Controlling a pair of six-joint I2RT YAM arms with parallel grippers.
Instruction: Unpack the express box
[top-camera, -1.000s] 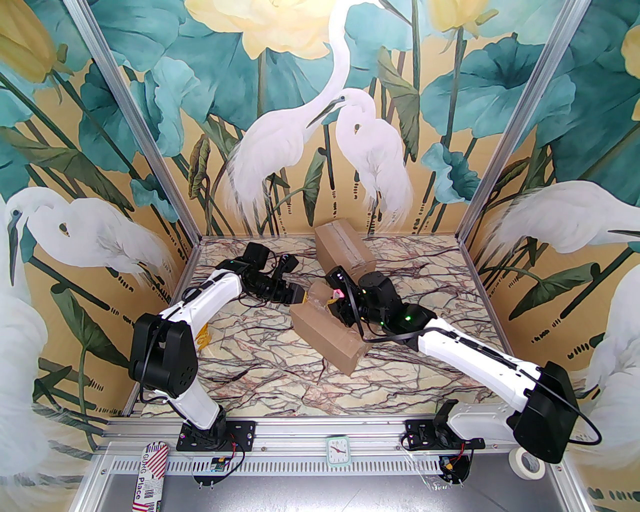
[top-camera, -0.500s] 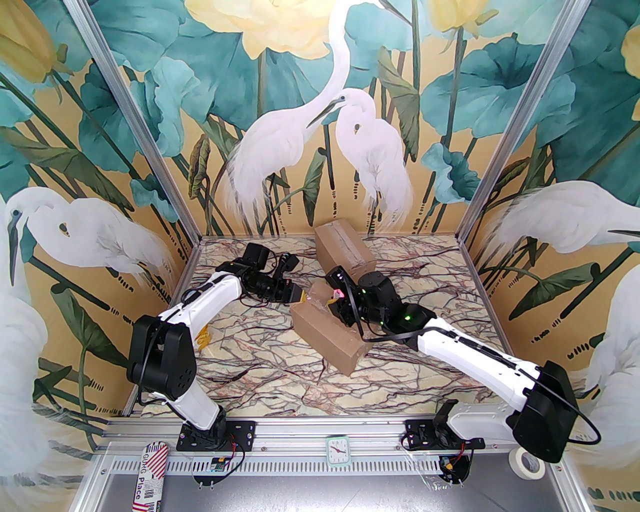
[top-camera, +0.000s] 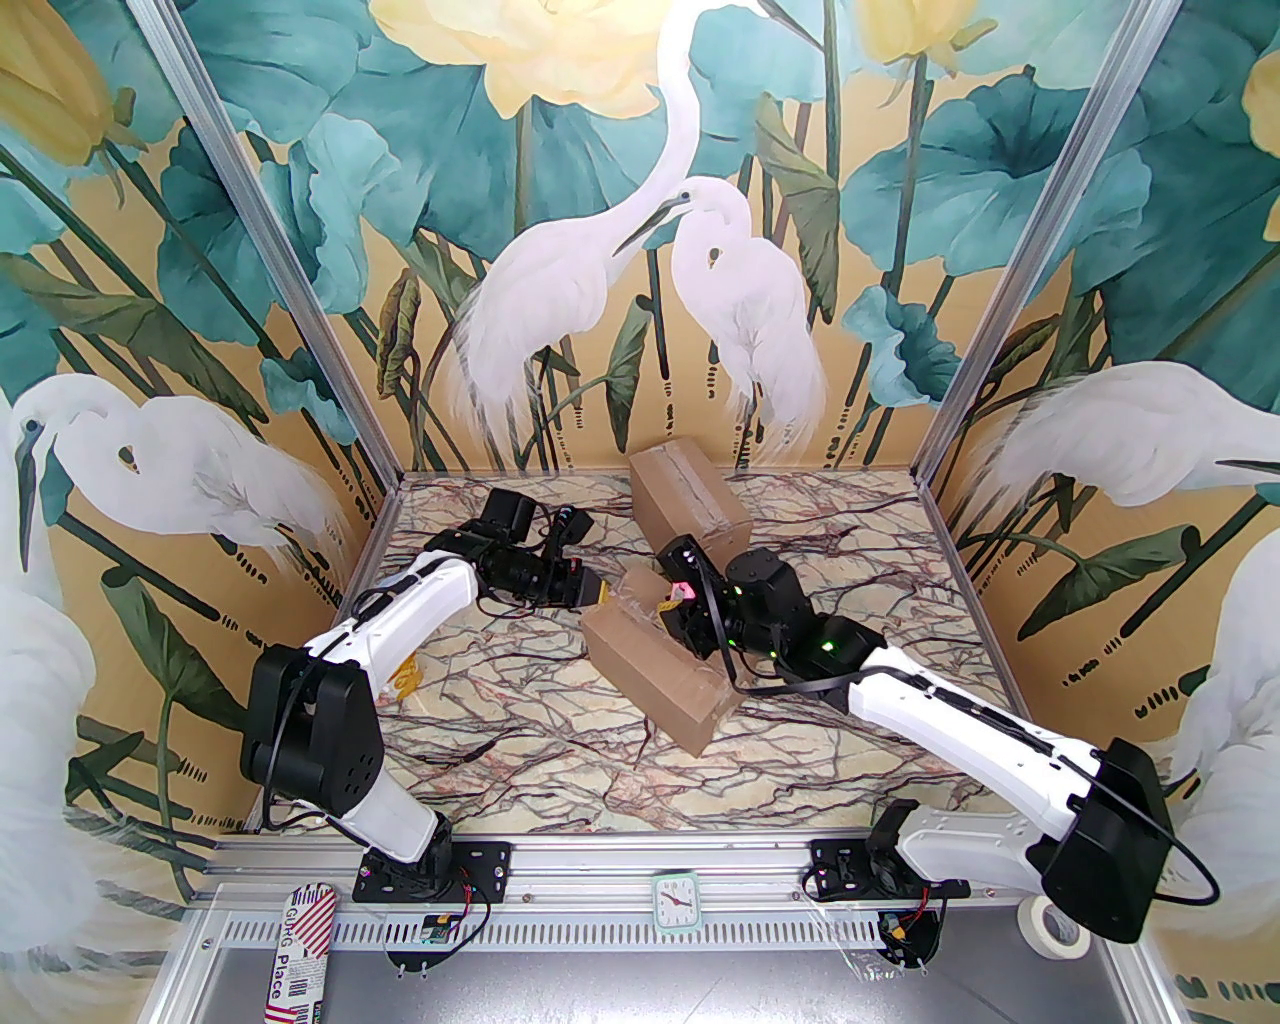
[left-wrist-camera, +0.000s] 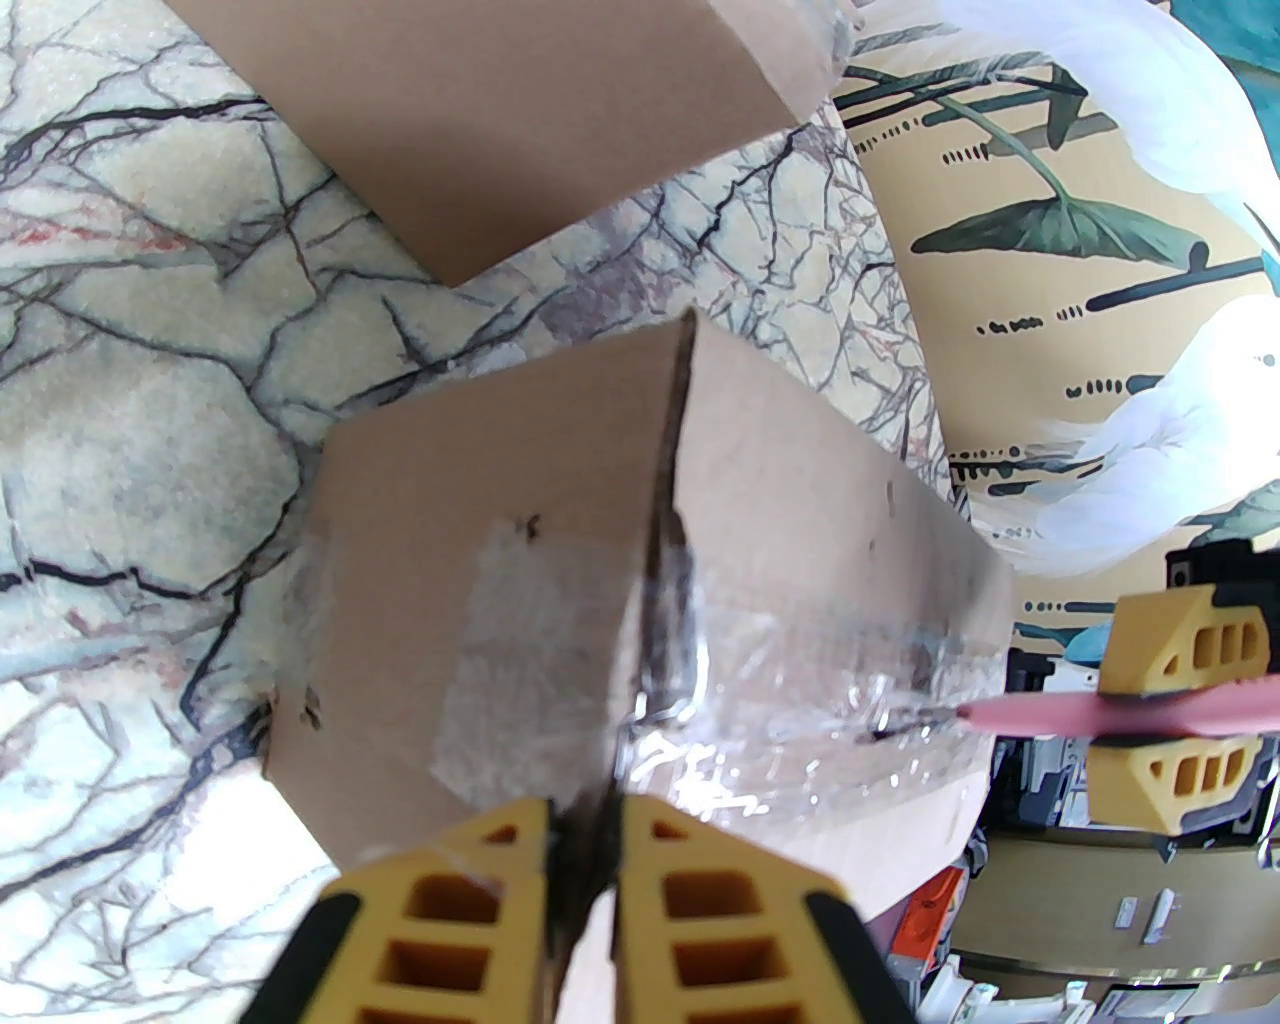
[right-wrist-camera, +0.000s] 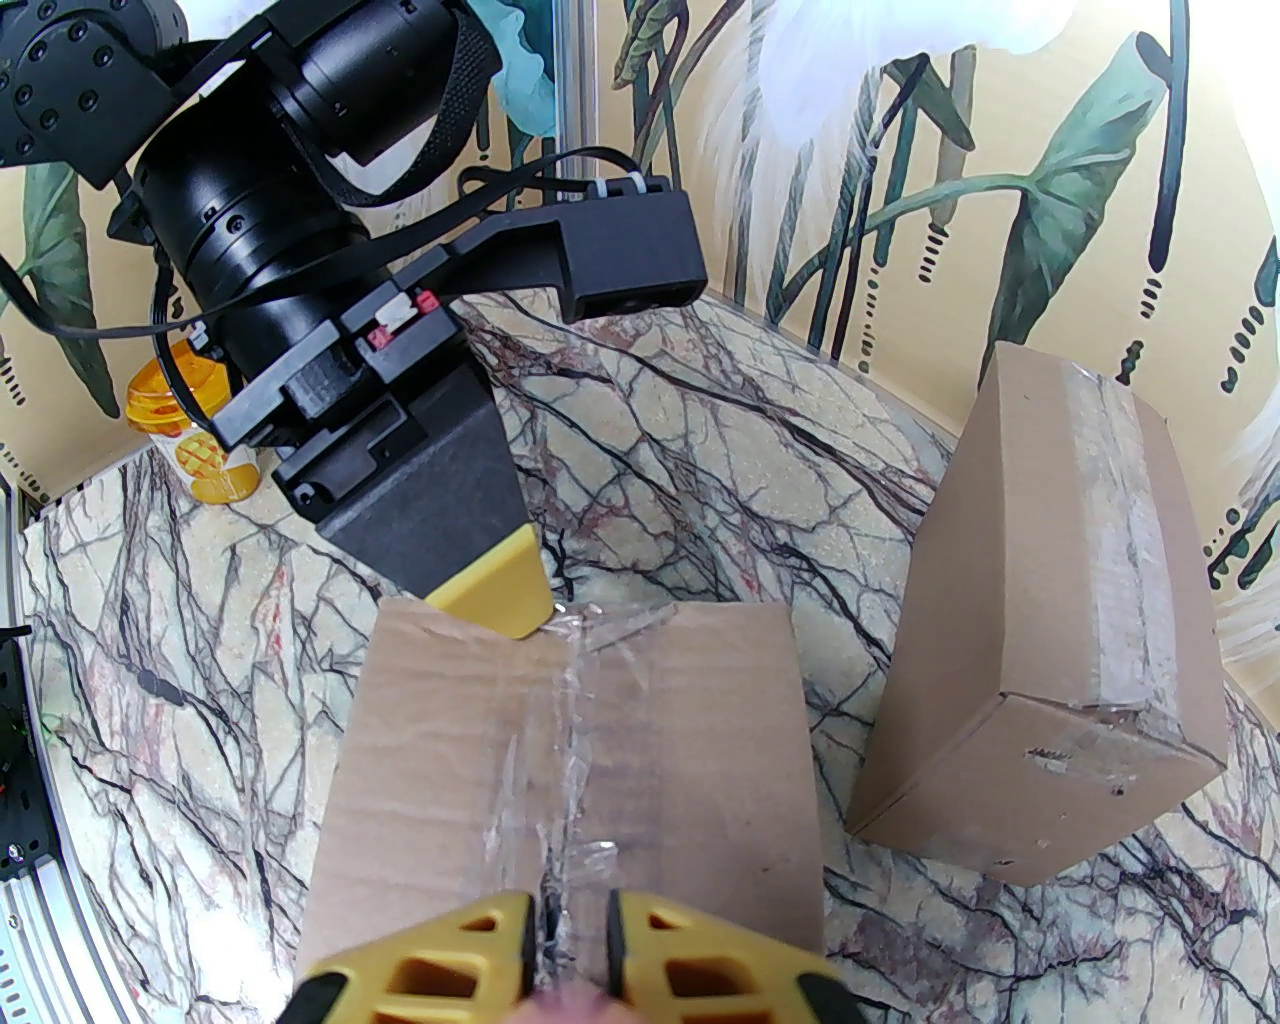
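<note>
The express box (top-camera: 655, 675), brown cardboard with clear tape along its top seam, lies tilted mid-table. At its far left end, my left gripper (top-camera: 600, 592) is shut on the edge of the box's end flap (left-wrist-camera: 655, 560); the yellow fingers (left-wrist-camera: 700, 890) pinch it with torn tape around them. My right gripper (top-camera: 672, 600) hovers over the same end of the box, shut on a pink cutter (left-wrist-camera: 1090, 712) whose tip touches the taped seam (right-wrist-camera: 570, 760). The right wrist view has the left fingertip (right-wrist-camera: 495, 595) resting at the box's far edge.
A second taped cardboard box (top-camera: 690, 495) stands just behind, near the back wall, also seen as the box (right-wrist-camera: 1050, 640) to the right. An orange-lidded bottle (right-wrist-camera: 195, 440) sits by the left wall. Painted walls enclose the marble table (top-camera: 520, 740) on three sides.
The left gripper has stayed shut at the box's end flap and shifted slightly. The right arm has drawn a little toward the right, the cutter still at the seam.
</note>
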